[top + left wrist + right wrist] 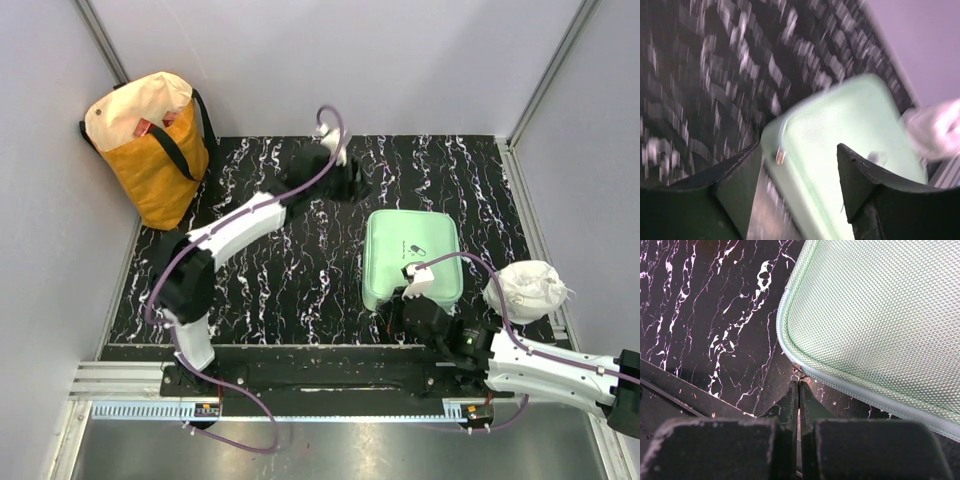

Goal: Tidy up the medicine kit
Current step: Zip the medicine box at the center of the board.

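The mint-green medicine kit (pixel 410 255) lies closed on the black marbled mat, right of centre. My right gripper (pixel 401 300) is at its near-left corner. In the right wrist view the right gripper (pixel 799 384) is shut on the kit's thin metal zip pull (pixel 799 373), just off the corner of the case (pixel 875 310). My left gripper (pixel 350 185) is raised over the back of the mat, behind and left of the kit. In the blurred left wrist view the left gripper (pixel 799 146) is open and empty, with the kit (pixel 850 130) beyond it.
A yellow-and-cream tote bag (pixel 155 145) stands in the back left corner. A white crumpled bag (pixel 527 288) lies right of the kit and shows in the left wrist view (pixel 935 127). Grey walls enclose the mat on three sides. A metal rail (pixel 300 408) runs along the near edge.
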Robot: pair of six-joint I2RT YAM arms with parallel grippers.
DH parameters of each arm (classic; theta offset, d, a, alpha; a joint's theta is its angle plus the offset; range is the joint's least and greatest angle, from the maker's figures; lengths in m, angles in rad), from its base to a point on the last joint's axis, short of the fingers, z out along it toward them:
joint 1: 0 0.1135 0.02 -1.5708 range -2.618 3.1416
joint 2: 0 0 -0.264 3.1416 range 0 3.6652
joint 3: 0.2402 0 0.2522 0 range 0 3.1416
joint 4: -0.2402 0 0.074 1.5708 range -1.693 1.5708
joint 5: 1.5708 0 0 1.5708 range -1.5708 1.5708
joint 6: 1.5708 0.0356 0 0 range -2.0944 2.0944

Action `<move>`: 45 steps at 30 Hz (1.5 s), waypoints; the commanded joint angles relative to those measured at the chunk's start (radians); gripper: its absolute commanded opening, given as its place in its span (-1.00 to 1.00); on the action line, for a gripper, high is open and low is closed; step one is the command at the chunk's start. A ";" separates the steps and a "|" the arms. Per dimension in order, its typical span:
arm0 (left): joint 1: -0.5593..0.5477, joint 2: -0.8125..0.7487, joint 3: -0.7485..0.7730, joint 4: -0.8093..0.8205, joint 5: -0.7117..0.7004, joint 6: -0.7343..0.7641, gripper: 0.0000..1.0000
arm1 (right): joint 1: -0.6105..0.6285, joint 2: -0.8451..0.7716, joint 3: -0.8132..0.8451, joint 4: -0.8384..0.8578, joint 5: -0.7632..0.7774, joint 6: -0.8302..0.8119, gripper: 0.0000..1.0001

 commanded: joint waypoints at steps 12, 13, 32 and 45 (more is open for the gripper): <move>0.015 0.341 0.321 -0.111 0.208 0.038 0.38 | 0.000 0.034 0.020 0.096 0.048 -0.085 -1.00; 0.015 0.329 0.270 -0.070 0.221 0.021 0.39 | 0.002 0.040 0.020 0.103 0.048 -0.084 -1.00; -0.013 0.283 -0.046 0.267 0.367 -0.205 0.05 | 0.000 0.176 0.060 0.139 0.010 -0.131 -1.00; -0.036 0.337 -0.075 0.339 0.352 -0.246 -1.00 | 0.000 0.149 0.042 0.125 0.024 -0.121 -1.00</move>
